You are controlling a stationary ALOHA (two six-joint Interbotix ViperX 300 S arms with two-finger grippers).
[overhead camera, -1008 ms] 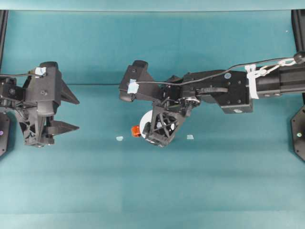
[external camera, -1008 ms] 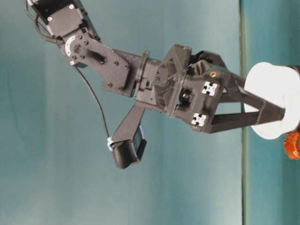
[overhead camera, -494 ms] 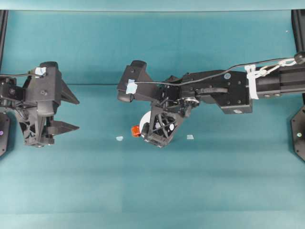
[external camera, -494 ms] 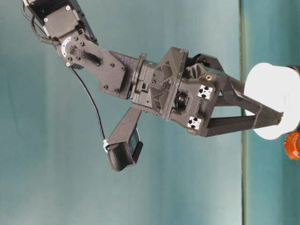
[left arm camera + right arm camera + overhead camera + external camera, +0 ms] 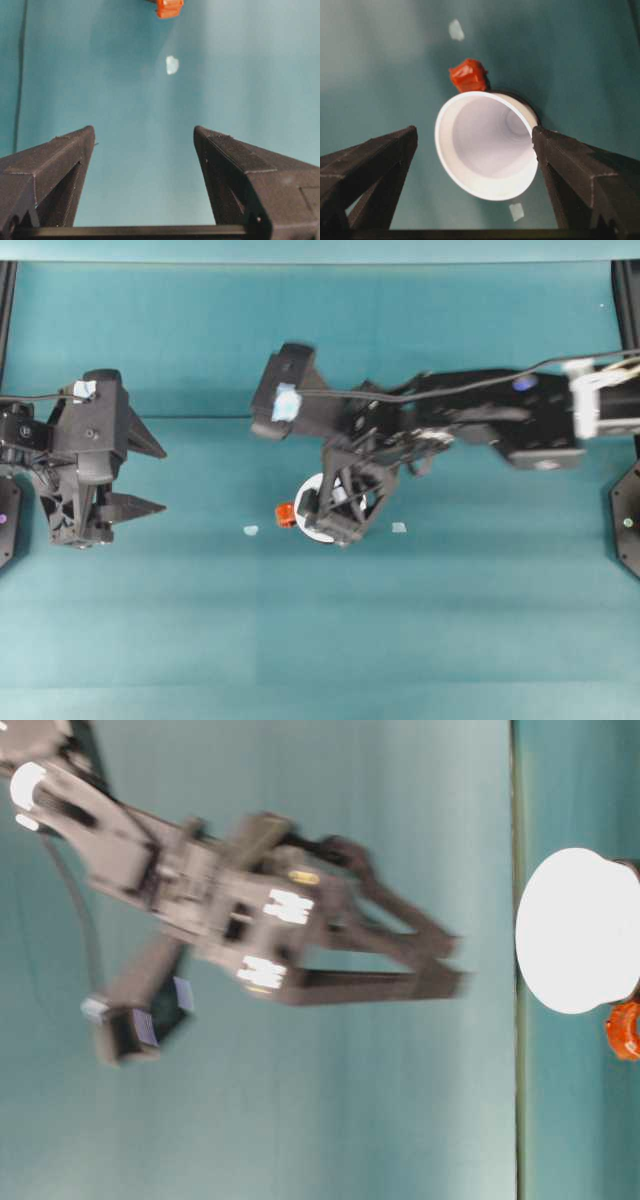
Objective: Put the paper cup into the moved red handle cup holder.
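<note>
The left gripper stood wide and empty at nine o'clock on the table. At centre the cup sat in the holder, red handle at nine o'clock; the right gripper hung wide above it, touching nothing

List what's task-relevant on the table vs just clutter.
Job:
- paper cup, sitting in the holder
- red handle cup holder, red tab showing beside the cup
- right claw, open, above the cup

Lying about:
- pale scraps on the table
- left claw, open, off to the side
</note>
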